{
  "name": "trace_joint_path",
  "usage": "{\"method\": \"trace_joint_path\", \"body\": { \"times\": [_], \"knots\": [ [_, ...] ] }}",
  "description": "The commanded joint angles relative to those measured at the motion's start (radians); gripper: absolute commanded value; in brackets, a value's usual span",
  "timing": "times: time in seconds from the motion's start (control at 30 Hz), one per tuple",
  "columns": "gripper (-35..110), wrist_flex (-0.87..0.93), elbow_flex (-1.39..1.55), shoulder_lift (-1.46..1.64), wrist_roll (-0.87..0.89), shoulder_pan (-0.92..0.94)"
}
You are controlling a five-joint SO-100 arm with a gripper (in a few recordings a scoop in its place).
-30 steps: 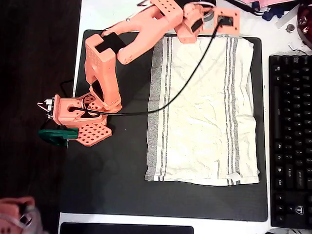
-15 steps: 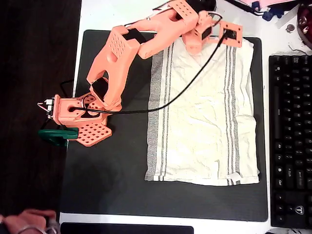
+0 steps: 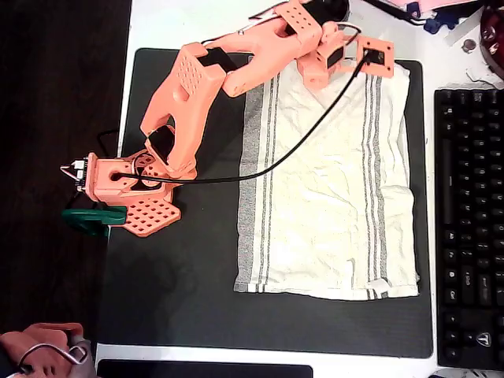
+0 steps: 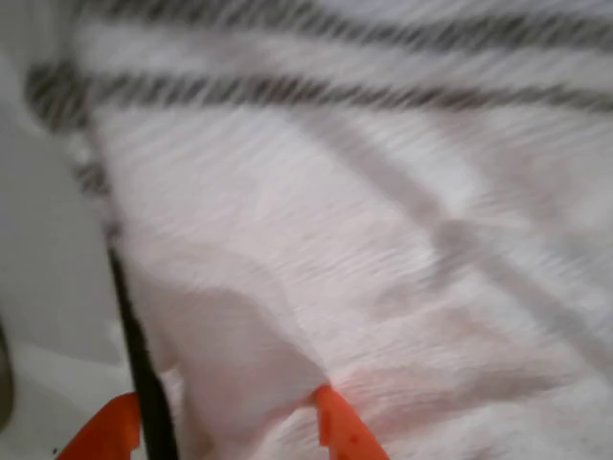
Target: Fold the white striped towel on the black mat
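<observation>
So in the overhead view the white striped towel (image 3: pixel 327 177) was lying spread flat on the right half of the black mat (image 3: pixel 189 299), wrinkly all over, with its grey stripe groups running top to bottom near its left and right edges. The mat sat on a white counter (image 3: pixel 157 24), with a black keyboard (image 3: pixel 470 228) just off its right side. The orange arm (image 3: pixel 197 87) had its base (image 3: pixel 130 189) at the left-middle of the frame, on the mat's left edge next to a green clamp (image 3: pixel 88 220), and it stretched up and across to the top centre of the frame, where the end effector (image 3: pixel 339 55) was sitting over the towel's top edge. A black cable (image 3: pixel 276 161) swooped from the base across the towel up to the wrist. In the wrist view things were pretty blurry, but the end effector (image 4: pixel 225 422) showed two orange fingertips (image 4: pixel 340 426) at the bottom of the frame, set apart, with a hump of towel (image 4: pixel 364 240) bunched up between them and a thin dark line by the left tip. Honestly couldn't tell if the fingers were actually pinching the cloth or just parted around it. Two grey stripes crossed the upper part of that view, and pale counter showed on the left.
</observation>
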Motion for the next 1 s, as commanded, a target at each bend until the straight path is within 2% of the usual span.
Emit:
{"method": "trace_joint_path", "body": {
  "times": [0.0,0.2,0.57,0.8,0.97],
  "knots": [
    [23,0.021,-0.029,0.025,-0.014,-0.020],
    [20,-0.028,0.021,-0.015,-0.034,-0.006],
    [11,0.021,-0.018,-0.107,-0.117,-0.048],
    [11,0.244,-0.238,-0.170,-0.130,-0.098],
    [15,0.304,-0.278,-0.104,-0.121,-0.097]
  ]
}}
